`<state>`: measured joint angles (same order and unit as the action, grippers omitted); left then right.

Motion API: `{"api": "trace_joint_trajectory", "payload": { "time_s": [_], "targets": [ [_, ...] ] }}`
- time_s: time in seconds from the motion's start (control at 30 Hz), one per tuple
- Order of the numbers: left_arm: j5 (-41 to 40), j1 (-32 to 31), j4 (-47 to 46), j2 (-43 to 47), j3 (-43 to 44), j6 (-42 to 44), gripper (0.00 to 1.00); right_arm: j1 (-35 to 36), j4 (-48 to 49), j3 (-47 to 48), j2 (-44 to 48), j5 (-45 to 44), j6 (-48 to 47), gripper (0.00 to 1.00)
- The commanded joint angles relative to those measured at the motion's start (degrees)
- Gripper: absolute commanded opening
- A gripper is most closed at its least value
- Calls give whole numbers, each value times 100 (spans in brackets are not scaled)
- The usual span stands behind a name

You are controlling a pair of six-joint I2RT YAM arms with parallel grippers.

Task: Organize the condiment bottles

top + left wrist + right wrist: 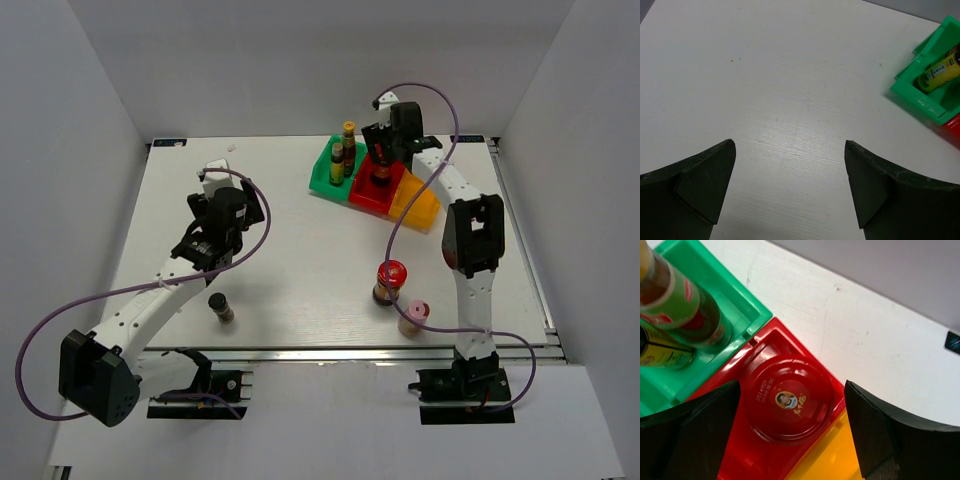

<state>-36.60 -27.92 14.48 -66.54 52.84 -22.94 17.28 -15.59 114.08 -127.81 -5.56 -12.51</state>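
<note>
Your right tool [790, 387] hangs over the red bin [760, 460] with its jaws spread apart, one on each side of the red-lidded jar [790, 405] that stands inside that bin; nothing is clamped. Next to it, the green bin [747, 305] holds both yellow-capped bottles [338, 162], upright and side by side. The yellow bin [420, 205] sits on the red bin's other side. Your left tool [789, 145] hovers above the bare surface [300, 250] with its jaws wide apart and holds nothing. Loose on the surface near the front edge are the second red-lidded jar [390, 280], the pink-capped bottle [413, 317] just beside it, and the black-capped shaker [221, 308] well apart on your left
</note>
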Motion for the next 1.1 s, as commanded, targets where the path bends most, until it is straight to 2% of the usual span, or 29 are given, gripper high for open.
{"api": "trace_joint_trajectory", "payload": {
  "time_s": [0.0,0.13,0.2,0.23,0.27,0.33,0.4,0.6,0.8,0.93,1.07],
  "targets": [
    [83,24,-59,19,-11,44,98,-14,321,308,440,64,-330,89],
    [249,24,-42,45,-10,44,98,-5,-240,299,879,257,-305,89],
    [372,24,19,10,33,9,98,-5,-829,194,1291,414,80,89],
    [486,24,46,1,51,-9,98,-5,-970,45,1494,494,613,89],
    [522,24,72,-8,86,-52,98,4,-1041,-217,1722,530,845,89],
    [566,24,169,-34,130,-88,98,65,-964,-1376,2574,741,1223,89],
    [627,24,196,1,148,-132,98,267,-945,-2507,3409,374,1461,89],
    [970,32,55,80,78,-97,98,1408,-1446,-4190,4877,-750,2261,89],
    [900,32,160,115,69,-141,98,2051,-2298,-4939,5187,-1447,2727,89],
    [953,32,91,317,-19,-123,98,2131,-2431,-5343,5240,-1553,2912,89],
    [1014,32,-7,440,-98,-106,98,2235,-2308,-5659,5292,-1177,2930,89]
  ]
}}
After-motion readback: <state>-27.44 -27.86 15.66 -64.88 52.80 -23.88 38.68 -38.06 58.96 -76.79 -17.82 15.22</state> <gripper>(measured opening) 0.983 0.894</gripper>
